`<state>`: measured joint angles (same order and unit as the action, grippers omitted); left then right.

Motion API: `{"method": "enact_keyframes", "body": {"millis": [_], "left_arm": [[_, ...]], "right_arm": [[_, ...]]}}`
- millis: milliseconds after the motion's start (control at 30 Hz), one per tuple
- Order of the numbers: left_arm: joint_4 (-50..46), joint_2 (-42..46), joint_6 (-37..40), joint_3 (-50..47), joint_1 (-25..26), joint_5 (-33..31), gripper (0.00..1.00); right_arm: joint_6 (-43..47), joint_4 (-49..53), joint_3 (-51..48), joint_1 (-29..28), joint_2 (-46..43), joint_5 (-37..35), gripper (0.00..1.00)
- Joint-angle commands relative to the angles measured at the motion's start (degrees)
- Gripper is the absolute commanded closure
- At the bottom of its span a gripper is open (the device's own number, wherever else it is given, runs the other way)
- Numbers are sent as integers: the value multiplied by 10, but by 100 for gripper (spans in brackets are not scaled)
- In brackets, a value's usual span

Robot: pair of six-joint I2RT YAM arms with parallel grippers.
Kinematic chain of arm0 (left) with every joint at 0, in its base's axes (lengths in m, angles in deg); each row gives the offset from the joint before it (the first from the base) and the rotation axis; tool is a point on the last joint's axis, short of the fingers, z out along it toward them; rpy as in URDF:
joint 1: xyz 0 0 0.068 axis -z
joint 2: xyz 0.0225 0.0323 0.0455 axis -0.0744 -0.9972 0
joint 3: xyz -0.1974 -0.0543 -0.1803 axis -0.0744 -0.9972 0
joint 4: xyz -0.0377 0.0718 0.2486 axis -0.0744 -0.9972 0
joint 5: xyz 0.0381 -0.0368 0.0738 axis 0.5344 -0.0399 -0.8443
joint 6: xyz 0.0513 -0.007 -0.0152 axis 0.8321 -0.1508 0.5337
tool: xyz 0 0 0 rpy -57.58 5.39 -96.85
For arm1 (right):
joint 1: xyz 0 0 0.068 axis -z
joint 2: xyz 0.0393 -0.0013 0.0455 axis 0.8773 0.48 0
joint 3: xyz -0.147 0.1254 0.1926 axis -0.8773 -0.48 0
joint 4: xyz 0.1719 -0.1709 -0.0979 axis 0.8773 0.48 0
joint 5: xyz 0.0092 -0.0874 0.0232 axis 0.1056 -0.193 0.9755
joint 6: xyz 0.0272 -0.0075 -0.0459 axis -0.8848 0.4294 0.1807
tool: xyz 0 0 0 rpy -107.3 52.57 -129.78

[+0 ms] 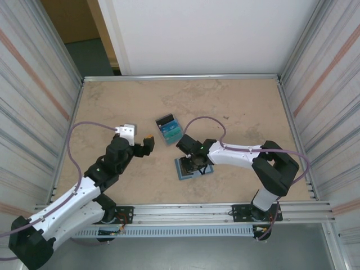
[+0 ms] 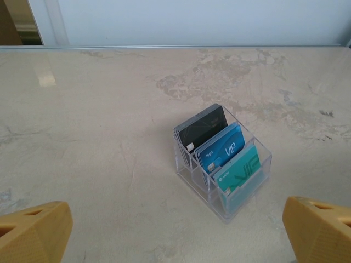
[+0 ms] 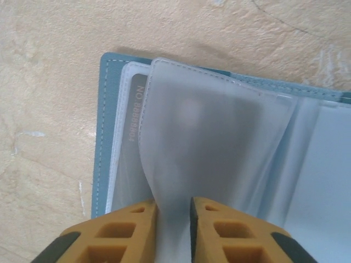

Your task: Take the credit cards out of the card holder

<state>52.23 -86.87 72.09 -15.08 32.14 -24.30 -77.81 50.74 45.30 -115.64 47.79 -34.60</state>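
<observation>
The card holder (image 1: 183, 167), a teal-blue wallet, lies open on the table in front of the right arm. In the right wrist view its teal edge (image 3: 101, 137) frames frosted plastic sleeves (image 3: 214, 137). A grey printed card (image 3: 131, 137) shows through the sleeve underneath. My right gripper (image 3: 173, 213) (image 1: 197, 163) is down on the wallet, part open over the top sleeve, which shows between its fingers. Black (image 2: 205, 127), blue (image 2: 222, 148) and teal-green (image 2: 238, 170) credit cards stand in a clear rack (image 2: 241, 205) (image 1: 169, 129). My left gripper (image 2: 175, 233) (image 1: 147, 143) hangs open just short of that rack.
The marble-patterned table (image 1: 236, 107) is walled by metal-framed panels on both sides and at the back. The rack stands a hand's width beyond the wallet, between the two grippers. A rail (image 1: 185, 211) runs along the near edge.
</observation>
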Motion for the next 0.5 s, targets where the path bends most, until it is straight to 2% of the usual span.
{"method": "enact_keyframes", "body": {"millis": [0, 467], "left_arm": [[16, -3, 16, 26, 4, -14, 1], [10, -29, 22, 41, 5, -14, 1]], "right_arm": [[-13, 23, 4, 8, -29, -29, 72], [-28, 53, -19, 32, -73, -66, 66]]}}
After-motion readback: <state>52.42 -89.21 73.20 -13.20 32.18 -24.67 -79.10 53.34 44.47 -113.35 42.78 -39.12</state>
